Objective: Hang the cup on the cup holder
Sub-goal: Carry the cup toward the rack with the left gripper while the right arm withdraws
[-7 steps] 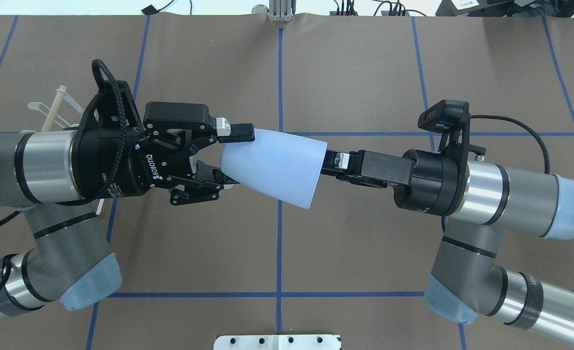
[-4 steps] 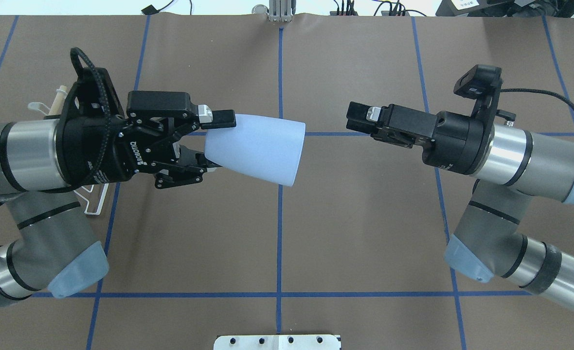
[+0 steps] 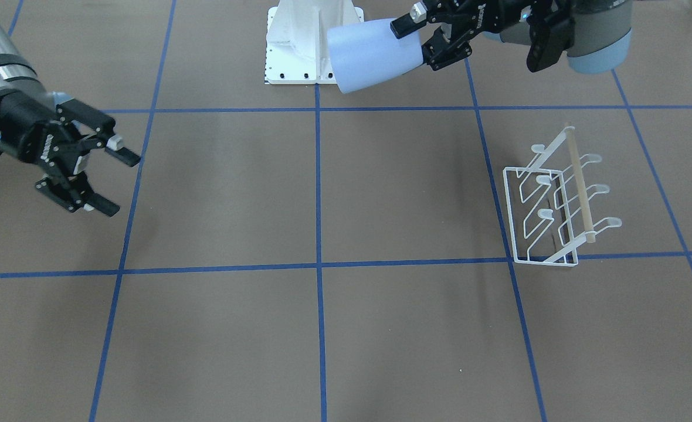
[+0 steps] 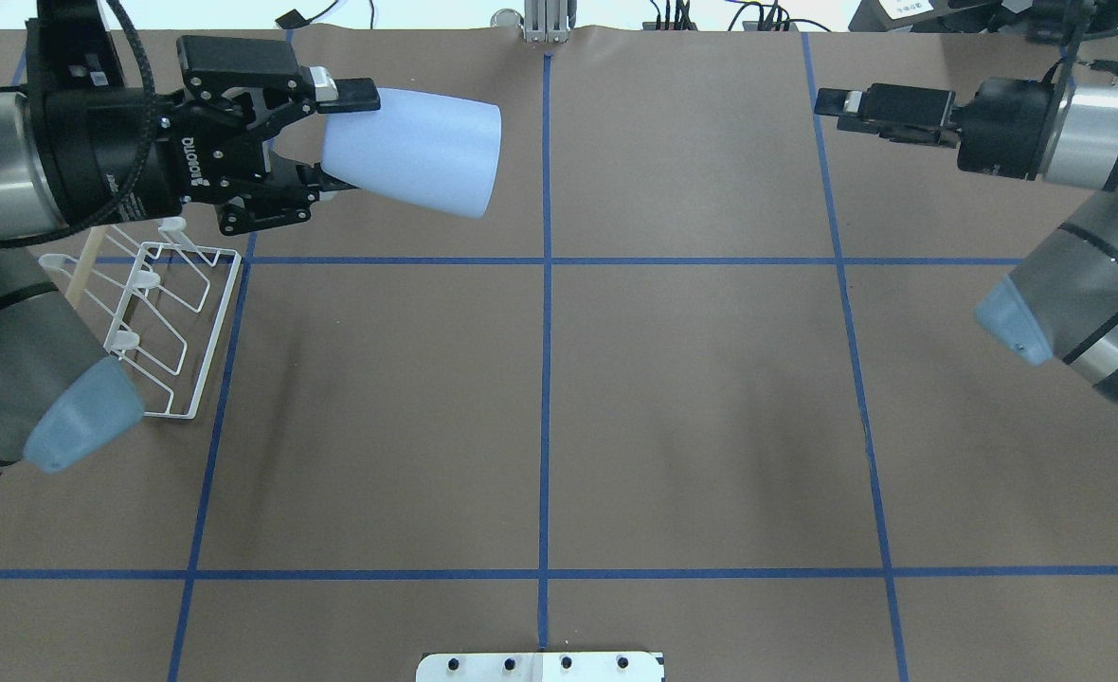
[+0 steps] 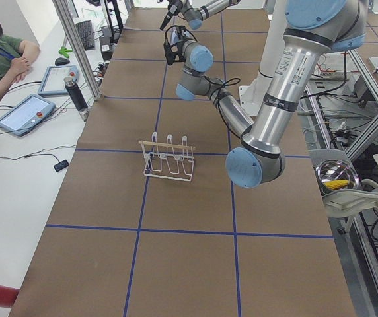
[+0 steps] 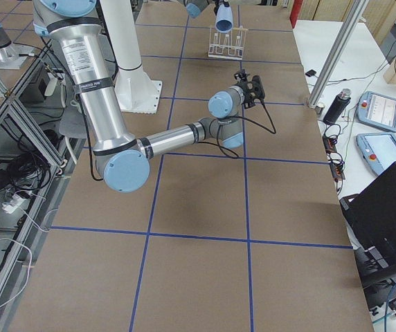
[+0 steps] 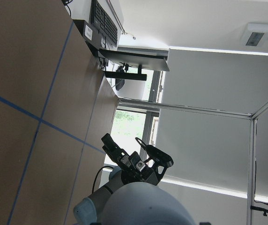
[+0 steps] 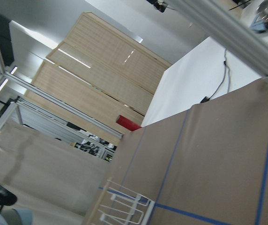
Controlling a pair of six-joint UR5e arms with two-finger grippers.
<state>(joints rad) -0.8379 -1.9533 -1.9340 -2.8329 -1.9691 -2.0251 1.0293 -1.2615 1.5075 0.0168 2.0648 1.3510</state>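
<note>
Clasping the cup (image 4: pixel 422 152), left pincer (image 4: pixel 341 139) hides its base; right pincer (image 3: pixel 117 183) gapes empty.

The picture is tilted. The brown table (image 8: pixel 209 154) fills the lower right, crossed by blue tape lines (image 8: pixel 169 157). The white wire cup holder (image 8: pixel 122 206) sits on it at the bottom edge, partly cut off. Beyond the table are a white desk (image 8: pixel 195 79) with a cable (image 8: pixel 227 75), a red object (image 8: pixel 127 123) and pale wooden panels (image 8: pixel 106 75). An aluminium post (image 8: pixel 232 40) crosses the top right
</note>
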